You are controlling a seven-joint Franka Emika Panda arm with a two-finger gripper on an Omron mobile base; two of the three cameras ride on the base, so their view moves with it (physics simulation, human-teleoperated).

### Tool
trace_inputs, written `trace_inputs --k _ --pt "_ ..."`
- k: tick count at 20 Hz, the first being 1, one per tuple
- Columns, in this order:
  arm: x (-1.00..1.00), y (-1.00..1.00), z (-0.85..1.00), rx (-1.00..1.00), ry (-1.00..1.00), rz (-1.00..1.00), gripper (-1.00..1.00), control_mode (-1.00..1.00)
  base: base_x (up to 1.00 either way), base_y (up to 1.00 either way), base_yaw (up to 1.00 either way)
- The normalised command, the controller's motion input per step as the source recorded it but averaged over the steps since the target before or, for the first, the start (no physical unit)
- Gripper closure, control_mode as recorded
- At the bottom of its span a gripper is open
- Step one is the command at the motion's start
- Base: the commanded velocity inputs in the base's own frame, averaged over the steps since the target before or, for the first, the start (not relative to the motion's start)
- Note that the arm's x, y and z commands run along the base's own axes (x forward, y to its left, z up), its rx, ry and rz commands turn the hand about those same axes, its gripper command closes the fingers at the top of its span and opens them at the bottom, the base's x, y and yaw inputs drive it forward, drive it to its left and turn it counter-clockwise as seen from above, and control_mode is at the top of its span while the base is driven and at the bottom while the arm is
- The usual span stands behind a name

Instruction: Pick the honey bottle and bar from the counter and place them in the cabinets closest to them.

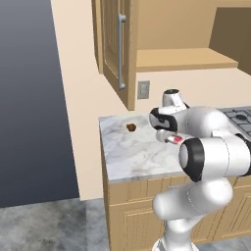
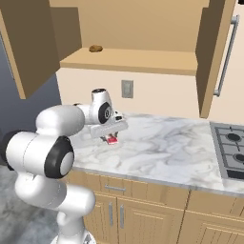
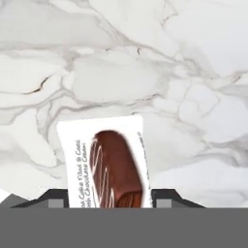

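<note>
White-grey veined marble forms the counter [image 2: 162, 147], and just above its left part the two-finger gripper [image 2: 111, 138] of the white arm points downward. The jaws are clamped on the bar [image 3: 110, 164], a small flat packet with a white wrapper, a printed chocolate picture and red edges. In the hand view the packet sits between the two dark finger tips [image 3: 167, 196], with most of its length projecting beyond them toward the marble. In the right base view the red end of the packet hangs close to the worktop; contact cannot be determined.

The grip appears to hold one end of the packet only. Risk: the free end may pivot or slide out during a fast lift or wrist rotation.

The light wooden wall cabinet [image 2: 133, 61] above stands open, its panelled door [image 1: 113, 46] with a long silver handle swung outward. Risk: the arm may strike the door edge or the shelf lip on the way up.

A small brown lump [image 2: 96, 48] lies on the shelf. Risk: release beside it may knock it off.

A second brown lump [image 1: 131, 127] lies on the counter, well clear of the gripper.
</note>
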Motion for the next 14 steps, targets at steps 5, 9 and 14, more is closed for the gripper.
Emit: trace_inputs --k 5,9,14 --pt "-0.45 -0.29 0.64 0.01 0.02 -0.01 1.0 -1.0 0.0 0.0 0.0" --pt "-0.48 -0.29 0.72 0.03 0.0 0.0 1.0 -1.0 0.0 0.0 0.0" --pt "-0.4 -0.22 0.8 0.05 -0.05 -0.01 1.0 -1.0 0.0 0.0 0.0"
